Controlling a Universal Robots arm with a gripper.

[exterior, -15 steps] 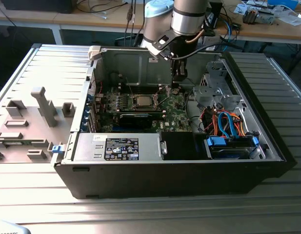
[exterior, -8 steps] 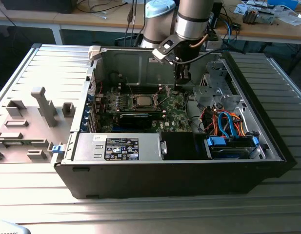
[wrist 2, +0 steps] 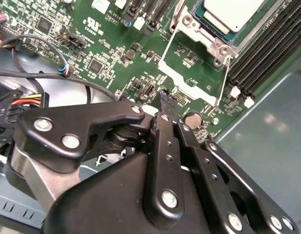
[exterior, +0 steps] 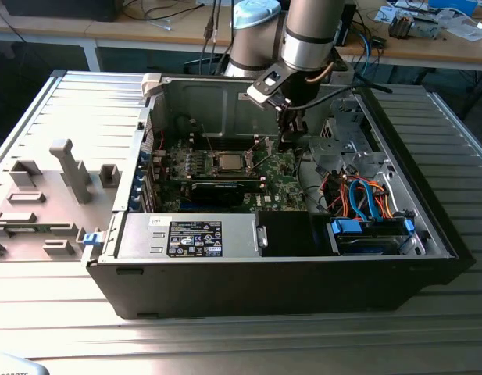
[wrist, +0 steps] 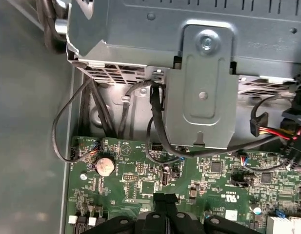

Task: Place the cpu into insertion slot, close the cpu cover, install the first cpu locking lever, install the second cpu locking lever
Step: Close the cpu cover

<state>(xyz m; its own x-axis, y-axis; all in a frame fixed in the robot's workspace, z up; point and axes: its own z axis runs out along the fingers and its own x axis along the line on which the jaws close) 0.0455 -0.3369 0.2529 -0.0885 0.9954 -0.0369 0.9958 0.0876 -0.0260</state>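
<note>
In the exterior view an open computer case (exterior: pixel 225 273) lies on the ribbed counter (exterior: pixel 303 344). The arm reaches down into it, and the end effector (exterior: pixel 287 143) hangs low over the green board (exterior: pixel 281 183), near the insertion slot (exterior: pixel 216 160) on the exterior view's right. The cpu (exterior: pixel 227 162) sits in that slot, toward the far wall of the case. In the second wrist view the end effector (wrist 2: pixel 164 100) has its fingers pressed together with nothing between them, tips close above the board near a coin battery (wrist 2: pixel 191 118). The cpu (wrist 2: pixel 233 12) lies seated beyond, with a silver frame (wrist 2: pixel 211 39) around its edge; this may be the cpu cover folded down, though the angle leaves that unsure. A thin wire lever (wrist 2: pixel 223 78) runs beside the slot. In the first wrist view the fingertips (wrist: pixel 165 199) hover over the board, and black cables (wrist: pixel 67 126) loop close by. The tips sit among small board parts, so a move too low or sideways could scrape them or knock the battery. A springy lever could slip off the narrow tips and snap back, and the cables could catch the arm.
</note>
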